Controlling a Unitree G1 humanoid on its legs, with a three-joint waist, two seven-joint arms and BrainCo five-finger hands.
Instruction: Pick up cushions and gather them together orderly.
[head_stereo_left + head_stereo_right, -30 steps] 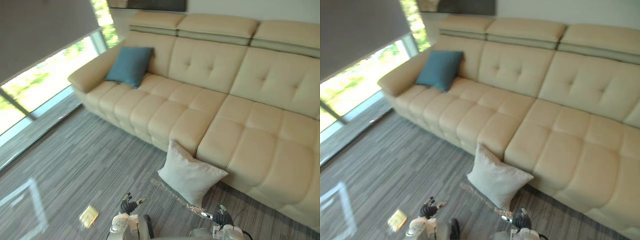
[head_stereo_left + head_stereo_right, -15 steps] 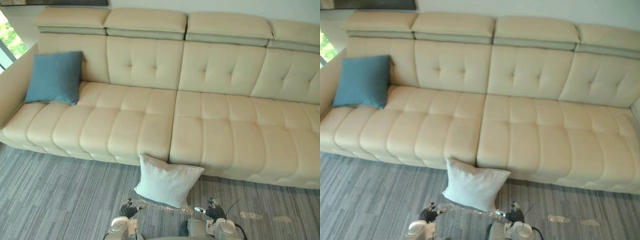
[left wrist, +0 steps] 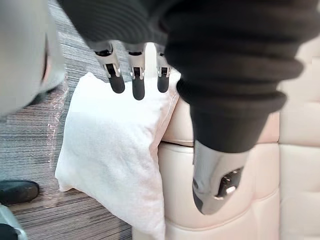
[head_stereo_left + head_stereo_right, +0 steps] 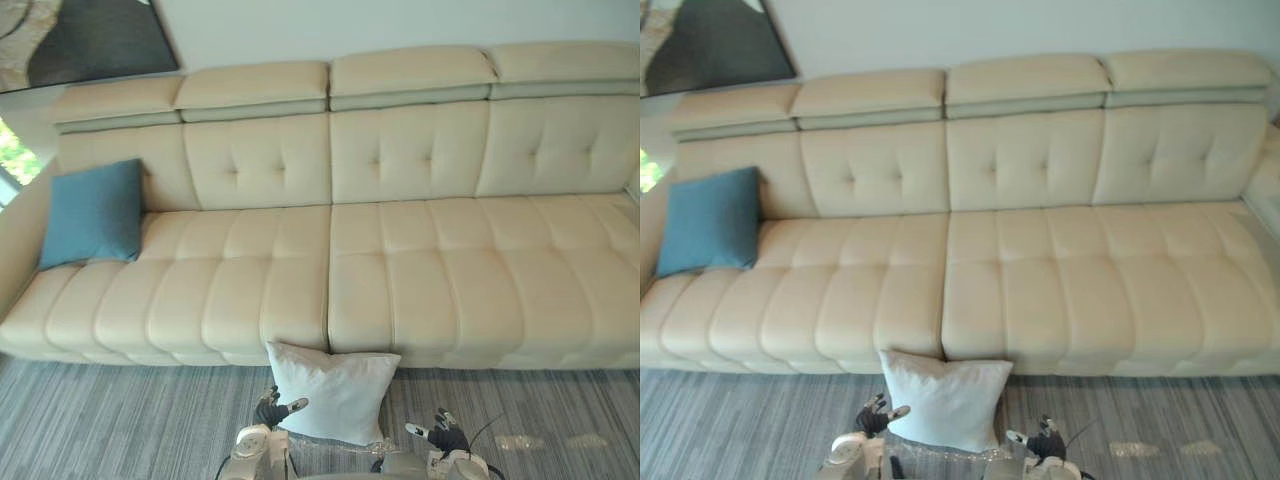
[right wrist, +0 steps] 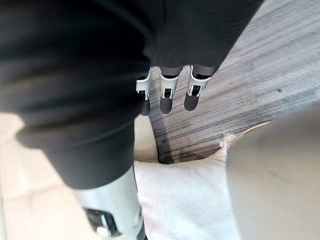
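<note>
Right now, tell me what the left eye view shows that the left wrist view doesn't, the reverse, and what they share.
Left eye view adds the blue cushion at the sofa's left end and the open right hand. Left wrist view adds the left hand's straight fingers up close. Both: the white cushion leaning on the sofa front, on grey carpet.

Daylight is pouring in from the window (image 4: 8,165) at the left edge of the head views and burning out bright there, while the sofa (image 4: 420,270) is sitting in soft, even light. A thin shadow is lying on the floor (image 4: 120,425) under the seat front. In its wrist view my left hand (image 3: 137,86) is showing dark against the pale white cushion (image 3: 112,150).
</note>
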